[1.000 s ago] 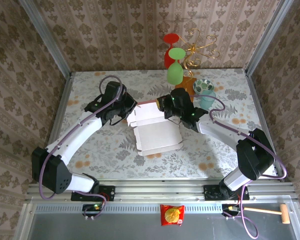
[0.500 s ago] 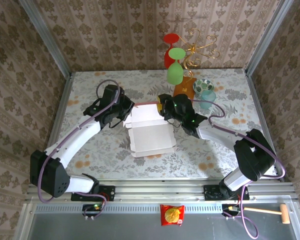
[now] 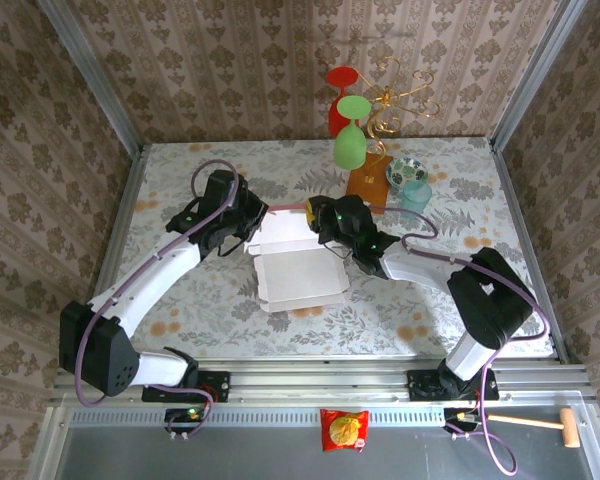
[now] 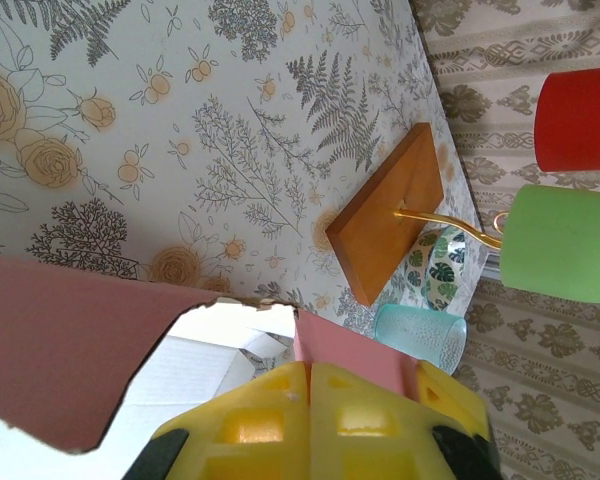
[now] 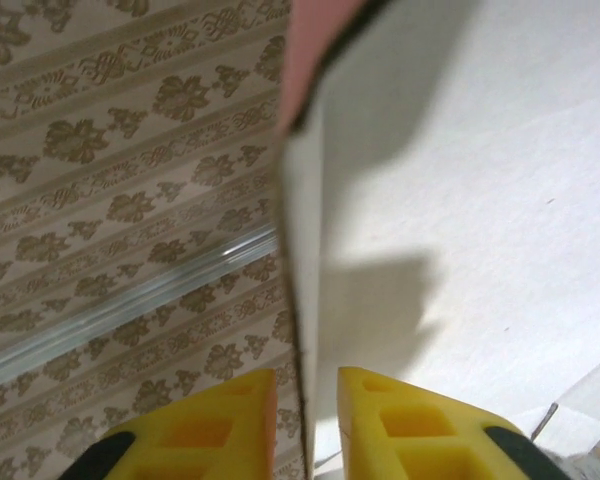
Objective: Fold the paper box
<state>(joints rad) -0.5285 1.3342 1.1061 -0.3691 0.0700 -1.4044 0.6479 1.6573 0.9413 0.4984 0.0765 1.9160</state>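
Note:
The paper box (image 3: 298,268) lies open in the middle of the table, whitish inner face up, with its pink back flap (image 3: 285,210) raised. My left gripper (image 3: 252,222) is at the box's back left corner. In the left wrist view its yellow fingers (image 4: 310,372) are pressed together on a pink flap (image 4: 355,350), beside a torn-edged pink panel (image 4: 70,340). My right gripper (image 3: 320,215) is at the back right. Its jaws (image 5: 307,385) stand slightly apart astride the edge of an upright box wall (image 5: 460,200), with a thin gap on each side.
Behind the box stands a wooden base (image 3: 365,188) with a gold wire stand holding a green cup (image 3: 351,145) and a red cup (image 3: 342,95). A teal glass (image 3: 416,197) and a patterned bowl (image 3: 407,170) sit to its right. Wallpapered walls enclose the table.
The box has slid left and toward the near edge. The right gripper let go, moved left along the back wall and now straddles its edge. The left gripper shifted slightly left, still shut.

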